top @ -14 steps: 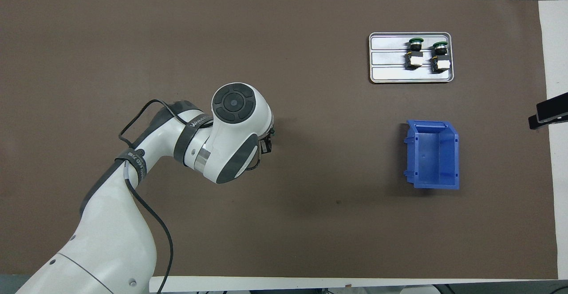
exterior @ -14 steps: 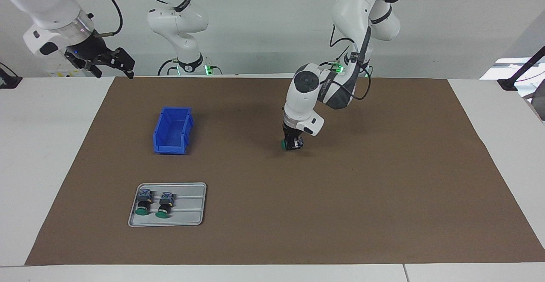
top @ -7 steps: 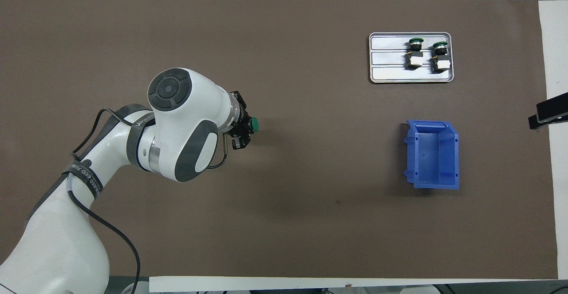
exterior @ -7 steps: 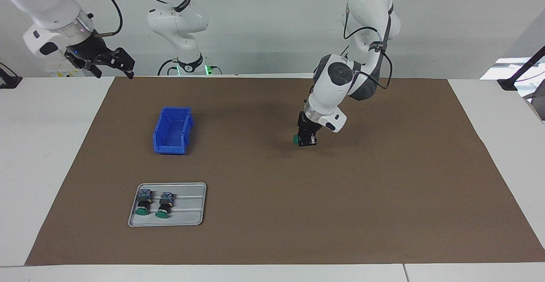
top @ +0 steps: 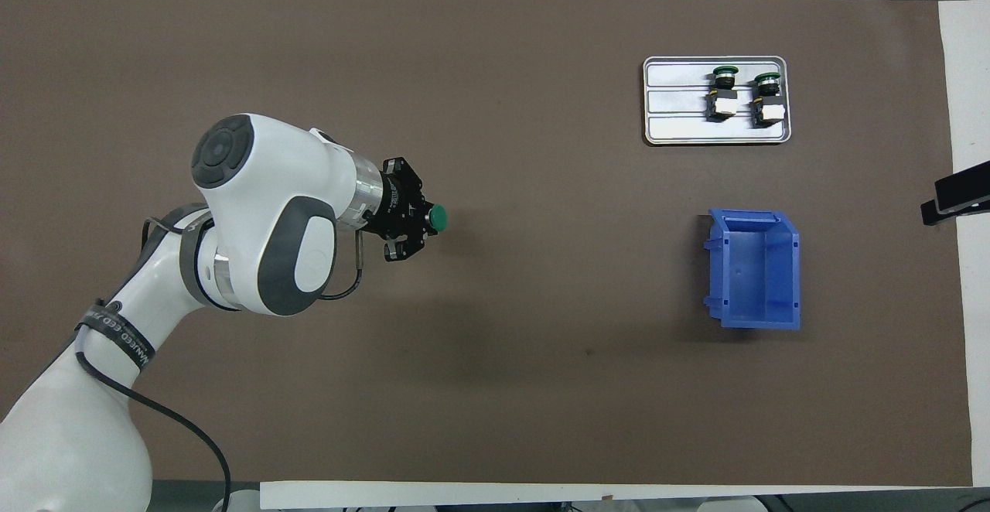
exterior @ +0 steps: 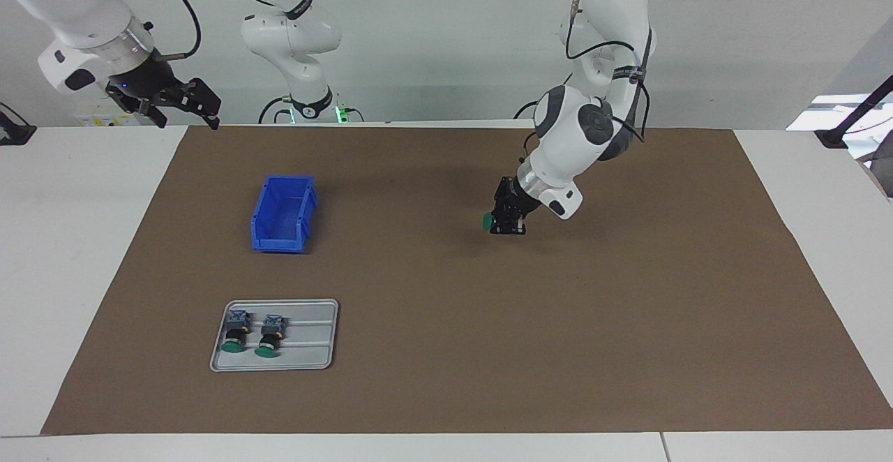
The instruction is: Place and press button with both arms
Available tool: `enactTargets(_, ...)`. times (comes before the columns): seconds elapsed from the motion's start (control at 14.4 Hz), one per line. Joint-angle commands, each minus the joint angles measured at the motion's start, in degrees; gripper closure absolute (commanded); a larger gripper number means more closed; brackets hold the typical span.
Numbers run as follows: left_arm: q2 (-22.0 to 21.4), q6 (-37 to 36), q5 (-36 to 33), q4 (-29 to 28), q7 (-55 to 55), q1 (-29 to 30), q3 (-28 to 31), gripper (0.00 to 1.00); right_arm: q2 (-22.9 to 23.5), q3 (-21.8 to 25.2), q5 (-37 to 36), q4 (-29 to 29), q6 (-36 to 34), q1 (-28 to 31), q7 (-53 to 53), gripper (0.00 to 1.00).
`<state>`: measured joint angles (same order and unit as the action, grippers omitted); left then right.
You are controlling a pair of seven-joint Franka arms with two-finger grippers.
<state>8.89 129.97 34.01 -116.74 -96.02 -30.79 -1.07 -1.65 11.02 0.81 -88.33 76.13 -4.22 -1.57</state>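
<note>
Over the last second, tipped more and more onto its side and drawn back toward the left arm's end of the counter: the left end effector [exterior: 505, 222], clamped on the button [exterior: 488, 221]. Now up in the air over the middle of the brown mat [exterior: 628, 322], with the green cap pointing sideways toward the right arm's end. Probably turned that way to give the other arm a cap to push, or to get ready to set the button down; not clear which yet. No change at the right end effector [exterior: 183, 102]: waiting high over the corner of the counter with its fingers wide apart and nothing in them. Same as before too: two more buttons [exterior: 252, 333] lying in the grey tray [exterior: 317, 350] and the blue bin [exterior: 282, 212] with nothing showing inside. Hard to make out: the grey block of the held button, hidden by the black fingers. Cut off in the overhead view: the whole right arm.
</note>
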Motion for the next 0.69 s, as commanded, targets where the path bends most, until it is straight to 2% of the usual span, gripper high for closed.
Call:
enactTargets(0.0,-3.7,0.03,5.18,-4.29,8.72,2.04,-0.24,0.88,-1.25,-0.04,0.07,-1.23,-0.19,0.0,-0.45,0.0)
enactTargets(0.28,-5.19,-5.51,16.14,-6.4,20.15,5.91,-0.24,0.89,-1.25,-0.04,0.07,-1.23,-0.19,0.0,-0.45,0.0)
enactTargets(0.49,-6.42,-4.99,24.41,-9.02,26.48,6.53,-0.24,0.92,-1.25,-0.04,0.07,-1.23,-0.19,0.0,-0.45,0.0)
enactTargets(0.62,-5.73,-4.46,31.36,-9.74,29.4,6.97,-0.16,0.92,-1.25,-0.04,0.07,-1.23,-0.28,0.0,-0.45,0.0)
